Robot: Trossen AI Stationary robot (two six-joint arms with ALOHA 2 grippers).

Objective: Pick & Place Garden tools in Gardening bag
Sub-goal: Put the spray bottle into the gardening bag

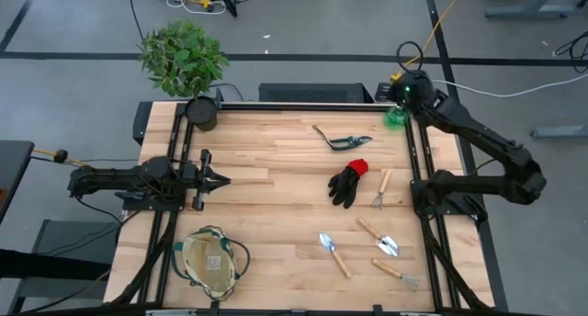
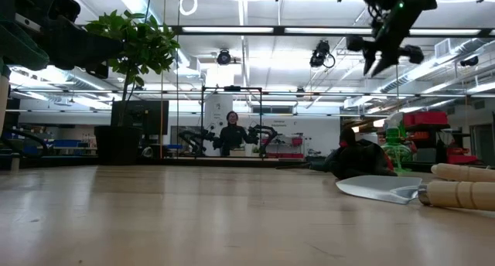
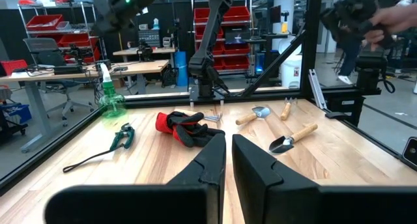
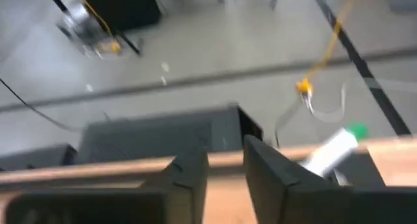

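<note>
Progress looks close to nil: the gardening bag [image 1: 212, 262] sits at the near left of the table [image 1: 276, 183], and nothing can be seen inside it from above, though its folds may hide something. Every tool in view lies outside it. The pruning shears [image 1: 344, 140] rest toward the far middle, the black glove [image 1: 347, 183] with its red cuff lies near the centre right, a small hand fork [image 1: 381, 191] is just beside the glove, and two trowels [image 1: 333, 252] [image 1: 378, 236] plus another fork [image 1: 397, 274] lie in the near right area. The green spray bottle [image 1: 396, 115] stands at the far right corner.

The right gripper [image 1: 407, 89] hangs above that corner, close over the spray bottle; in its wrist view the white nozzle [image 4: 332, 148] shows just past the fingers [image 4: 190, 168], which stand apart with a gap between them and nothing held. Judging from this, the spray bottle is the piece in hand, with the grasp not yet made.

The left gripper [image 1: 209, 178] waits at the left edge of the table, aimed across it, and its fingers [image 3: 207, 160] are nearly pressed together with only a thin slit between, holding nothing.

All the tools thus remain to be carried across to the bag, which lies well apart from them
</note>
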